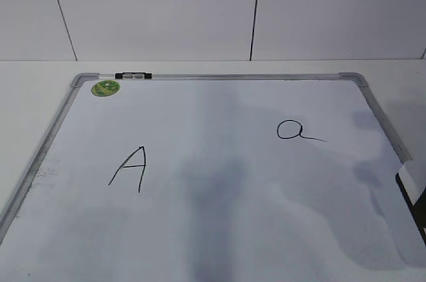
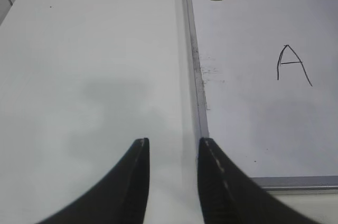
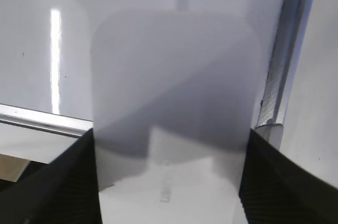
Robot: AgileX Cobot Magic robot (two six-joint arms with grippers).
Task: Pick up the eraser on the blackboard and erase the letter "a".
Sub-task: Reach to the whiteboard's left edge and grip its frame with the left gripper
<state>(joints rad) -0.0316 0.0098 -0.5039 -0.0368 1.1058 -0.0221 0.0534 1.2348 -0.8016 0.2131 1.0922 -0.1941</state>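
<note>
The eraser [image 3: 174, 102], a white rounded block, fills the right wrist view between the black fingers of my right gripper [image 3: 170, 147], which is shut on its sides. In the exterior view the eraser [image 1: 413, 187] shows at the far right edge, by the blackboard's right frame. The blackboard [image 1: 226, 76] lies flat on the table. The letter "a" [image 1: 296, 130] is on its right half, to the left of the eraser and apart from it. My left gripper [image 2: 173, 145] is open and empty over bare table, just left of the board's frame [image 2: 195, 65].
A capital "A" [image 1: 130, 167] is written on the board's left half. A green round sticker [image 1: 106, 87] and a black clip [image 1: 133, 76] sit at the board's far left corner. White table surrounds the board; a wall stands behind.
</note>
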